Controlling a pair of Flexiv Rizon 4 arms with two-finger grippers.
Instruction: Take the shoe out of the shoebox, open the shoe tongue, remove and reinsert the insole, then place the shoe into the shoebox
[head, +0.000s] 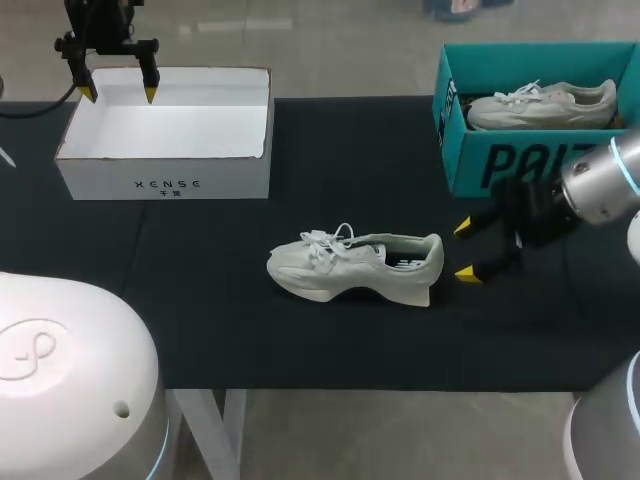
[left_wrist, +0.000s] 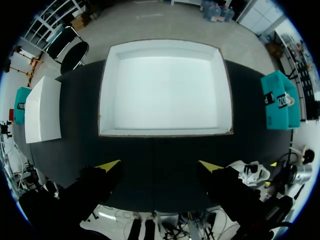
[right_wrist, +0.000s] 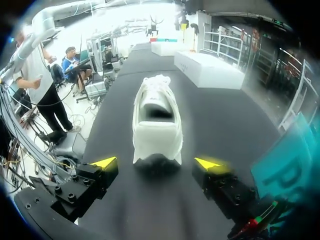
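Note:
A pale grey-white shoe (head: 355, 265) lies on its sole in the middle of the black table, toe to the left and heel to the right. My right gripper (head: 464, 250) hangs open just right of the heel. In the right wrist view the shoe (right_wrist: 156, 125) sits straight ahead of the gripper (right_wrist: 155, 164), heel nearest, with nothing between the fingers. The white shoebox (head: 165, 185) stands empty at the back left. My left gripper (head: 118, 92) is open above its near rim. In the left wrist view that gripper (left_wrist: 160, 165) looks down on the empty box (left_wrist: 165, 90).
A teal shoebox (head: 500, 160) at the back right holds a second pale shoe (head: 545, 102), close behind my right arm. Another white box (left_wrist: 42, 115) lies on the table to the left of the white shoebox. Bare black cloth surrounds the shoe on its front and left.

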